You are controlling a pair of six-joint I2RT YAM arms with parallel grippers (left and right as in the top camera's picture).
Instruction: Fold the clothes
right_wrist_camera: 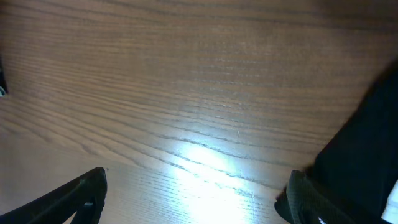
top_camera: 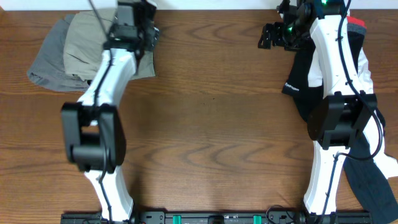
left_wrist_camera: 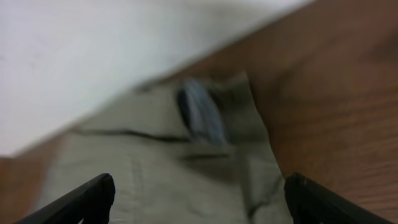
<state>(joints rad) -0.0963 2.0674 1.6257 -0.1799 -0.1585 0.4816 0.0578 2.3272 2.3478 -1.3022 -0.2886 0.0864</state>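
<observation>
The clothes lie in two places. Folded khaki shorts [top_camera: 81, 46] rest on grey shorts [top_camera: 45, 65] at the far left of the table. My left gripper [top_camera: 144, 34] hovers over the khaki pile's right edge. In the left wrist view its fingers [left_wrist_camera: 93, 198] stand wide apart above the khaki cloth [left_wrist_camera: 155, 168], open and holding nothing. Black-and-white sportswear [top_camera: 301, 74] with a red waistband [top_camera: 356, 23] lies at the far right, partly under my right arm. My right gripper [top_camera: 268, 36] is open over bare wood just left of the black cloth [right_wrist_camera: 367, 143].
The wooden table [top_camera: 211, 124] ends at a white far edge [left_wrist_camera: 93, 56] close behind the khaki pile. A dark grey garment [top_camera: 376, 183] hangs at the right front corner. Both arm bases stand at the front edge.
</observation>
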